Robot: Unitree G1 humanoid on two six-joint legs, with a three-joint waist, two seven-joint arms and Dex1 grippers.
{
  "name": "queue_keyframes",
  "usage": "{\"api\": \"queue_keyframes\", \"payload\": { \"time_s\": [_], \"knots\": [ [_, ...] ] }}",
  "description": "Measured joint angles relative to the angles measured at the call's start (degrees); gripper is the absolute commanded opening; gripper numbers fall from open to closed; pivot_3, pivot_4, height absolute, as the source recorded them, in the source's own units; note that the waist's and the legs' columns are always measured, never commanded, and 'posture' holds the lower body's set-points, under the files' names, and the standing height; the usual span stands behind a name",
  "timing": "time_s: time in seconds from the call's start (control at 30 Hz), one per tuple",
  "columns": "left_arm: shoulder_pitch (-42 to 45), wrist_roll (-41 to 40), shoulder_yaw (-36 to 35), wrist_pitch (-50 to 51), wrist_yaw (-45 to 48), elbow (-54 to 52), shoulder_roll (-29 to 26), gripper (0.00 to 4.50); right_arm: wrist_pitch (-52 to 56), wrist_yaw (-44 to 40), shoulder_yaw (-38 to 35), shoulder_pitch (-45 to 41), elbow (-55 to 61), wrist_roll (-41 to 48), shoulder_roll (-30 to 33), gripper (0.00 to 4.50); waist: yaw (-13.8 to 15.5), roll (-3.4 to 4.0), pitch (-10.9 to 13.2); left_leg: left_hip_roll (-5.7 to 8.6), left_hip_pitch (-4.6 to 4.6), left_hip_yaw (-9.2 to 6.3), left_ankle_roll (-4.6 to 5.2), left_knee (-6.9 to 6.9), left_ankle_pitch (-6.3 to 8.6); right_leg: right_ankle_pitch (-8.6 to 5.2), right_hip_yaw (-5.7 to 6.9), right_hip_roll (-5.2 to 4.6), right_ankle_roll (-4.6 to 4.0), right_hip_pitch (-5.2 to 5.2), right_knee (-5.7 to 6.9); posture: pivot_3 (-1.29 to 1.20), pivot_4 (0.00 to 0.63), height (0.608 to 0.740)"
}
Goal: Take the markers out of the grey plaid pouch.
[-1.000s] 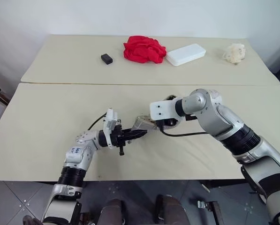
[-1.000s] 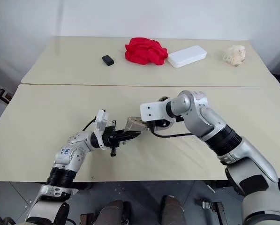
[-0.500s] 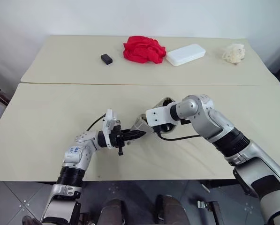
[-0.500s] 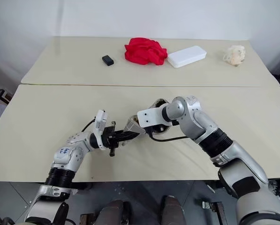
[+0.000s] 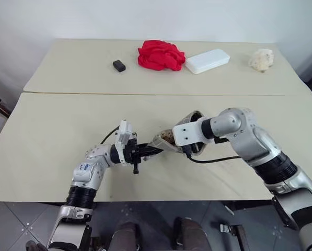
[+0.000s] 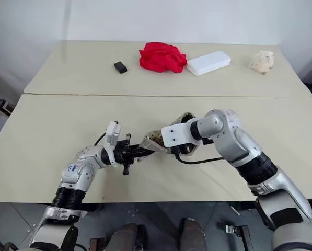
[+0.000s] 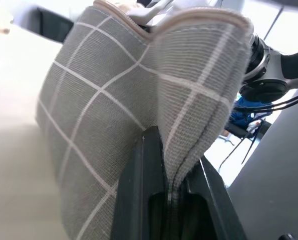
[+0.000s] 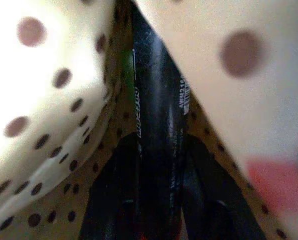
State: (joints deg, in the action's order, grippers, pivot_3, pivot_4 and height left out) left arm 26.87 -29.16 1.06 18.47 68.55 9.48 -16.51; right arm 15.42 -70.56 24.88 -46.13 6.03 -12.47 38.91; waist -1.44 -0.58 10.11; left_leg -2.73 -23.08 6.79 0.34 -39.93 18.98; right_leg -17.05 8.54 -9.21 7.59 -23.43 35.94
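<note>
Near the middle of the tabletop (image 5: 51,130), the left gripper (image 5: 154,151) is clamped on a corner of the soft grey plaid pouch (image 7: 119,100) while the right gripper (image 8: 158,210), deep in its polka-dot lining, pinches a slim dark-barrelled marker (image 8: 156,115), not yet drawn out.

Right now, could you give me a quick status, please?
Left gripper shut on pouch. Right gripper inside pouch, shut on a marker. Nothing blocking.
</note>
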Motion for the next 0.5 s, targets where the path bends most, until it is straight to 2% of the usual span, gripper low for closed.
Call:
{"api": "queue_keyframes", "payload": {
  "time_s": [0.1, 0.23, 0.5],
  "knots": [
    [0.0, -0.1, 0.0, -1.2, 0.6, -0.5, 0.0, 0.0, 3.6, -1.2, -2.3, 1.7, 2.1, 3.5, 0.1, 0.67, 0.0, 0.0, 0.0, 0.0, 0.0, 0.0, 0.0, -0.01, 0.0, 0.0, 0.0, 0.0, 0.0, 0.0, 0.0, 0.0, 0.15, 0.74],
    [0.0, -0.1, 1.0, -2.3, 1.6, -1.9, -0.2, 0.0, 3.4, -3.5, -5.2, 3.6, 2.8, 8.6, 1.2, 0.67, 0.3, -0.01, 0.0, 0.01, -0.01, 0.0, 0.01, -0.03, 0.01, 0.0, 0.0, 0.0, 0.0, 0.02, -0.02, 0.0, 0.15, 0.74],
    [-0.1, -0.1, 2.7, -3.5, 1.7, -3.0, -0.7, 0.0, -5.2, -4.0, -6.7, 4.2, 1.6, 10.0, 3.3, 0.67, 0.4, 0.0, 0.0, 0.01, 0.0, 0.01, 0.01, -0.02, 0.01, 0.0, -0.01, -0.01, 0.0, 0.01, -0.02, 0.0, 0.15, 0.74]
  ]
}}
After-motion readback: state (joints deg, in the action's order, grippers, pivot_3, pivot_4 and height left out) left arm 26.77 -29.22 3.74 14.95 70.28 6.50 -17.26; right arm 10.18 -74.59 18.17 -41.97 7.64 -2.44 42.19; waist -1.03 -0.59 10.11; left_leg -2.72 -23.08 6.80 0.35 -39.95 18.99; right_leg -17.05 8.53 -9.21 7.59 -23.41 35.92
